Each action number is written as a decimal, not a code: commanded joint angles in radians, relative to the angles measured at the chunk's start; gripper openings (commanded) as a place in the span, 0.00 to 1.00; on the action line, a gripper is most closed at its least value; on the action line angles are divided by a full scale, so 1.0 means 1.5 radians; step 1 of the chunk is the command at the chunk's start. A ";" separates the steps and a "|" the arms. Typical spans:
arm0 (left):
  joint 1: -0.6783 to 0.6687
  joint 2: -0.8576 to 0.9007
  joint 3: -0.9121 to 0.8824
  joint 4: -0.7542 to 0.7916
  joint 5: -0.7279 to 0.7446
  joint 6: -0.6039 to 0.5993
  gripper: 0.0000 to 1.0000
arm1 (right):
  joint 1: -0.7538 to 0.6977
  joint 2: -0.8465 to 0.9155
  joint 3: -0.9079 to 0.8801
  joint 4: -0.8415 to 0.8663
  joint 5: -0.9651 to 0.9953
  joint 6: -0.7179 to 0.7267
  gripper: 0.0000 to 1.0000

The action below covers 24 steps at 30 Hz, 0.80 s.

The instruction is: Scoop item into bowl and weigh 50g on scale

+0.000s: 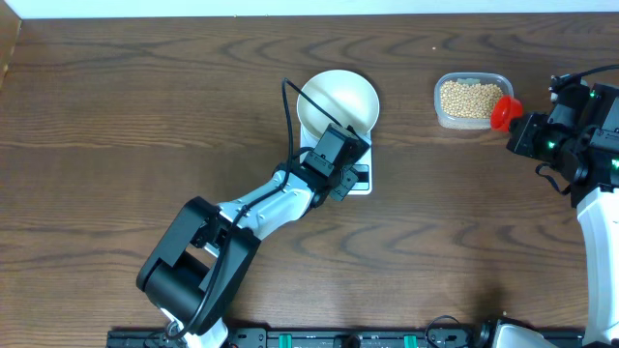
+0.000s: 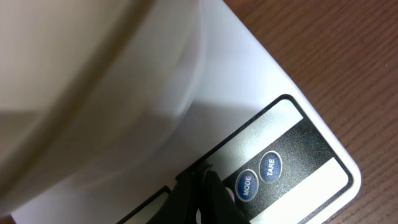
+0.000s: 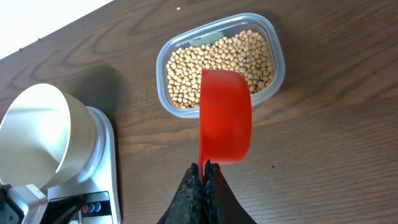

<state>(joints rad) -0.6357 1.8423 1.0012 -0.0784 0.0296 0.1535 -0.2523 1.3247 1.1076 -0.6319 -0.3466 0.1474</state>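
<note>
Two hands hang over a dark wooden surface (image 1: 145, 116). The left hand (image 2: 204, 186), fingertips pressed together, is at the front panel of the scale (image 2: 249, 93), just beside its MODE button (image 2: 246, 185). The white bowl (image 1: 337, 100) stands on the scale's platform behind it. The right hand (image 3: 203, 177) is clamped on the handle of a red scoop (image 3: 225, 118), held above the near edge of a clear tub (image 3: 273, 37). The tan beans (image 3: 217, 56) lie in that tub, well to the right of the scale.
</note>
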 commanded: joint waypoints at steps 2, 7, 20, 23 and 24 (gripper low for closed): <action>-0.015 0.023 -0.028 -0.022 -0.025 -0.010 0.07 | -0.004 -0.003 0.003 -0.001 0.001 -0.012 0.01; -0.022 0.023 -0.028 -0.025 -0.025 -0.002 0.07 | -0.004 -0.003 0.003 -0.001 0.001 -0.015 0.01; -0.022 0.023 -0.028 -0.035 0.015 0.033 0.07 | -0.004 -0.003 0.003 -0.001 0.001 -0.015 0.01; -0.022 0.023 -0.028 -0.035 0.015 0.033 0.07 | -0.004 -0.003 0.003 -0.001 0.001 -0.015 0.01; -0.022 0.023 -0.028 -0.037 0.015 0.033 0.07 | -0.004 -0.003 0.003 -0.001 0.001 -0.015 0.01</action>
<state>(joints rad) -0.6659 1.8393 1.0012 -0.1009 0.0311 0.1848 -0.2523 1.3247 1.1076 -0.6319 -0.3466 0.1436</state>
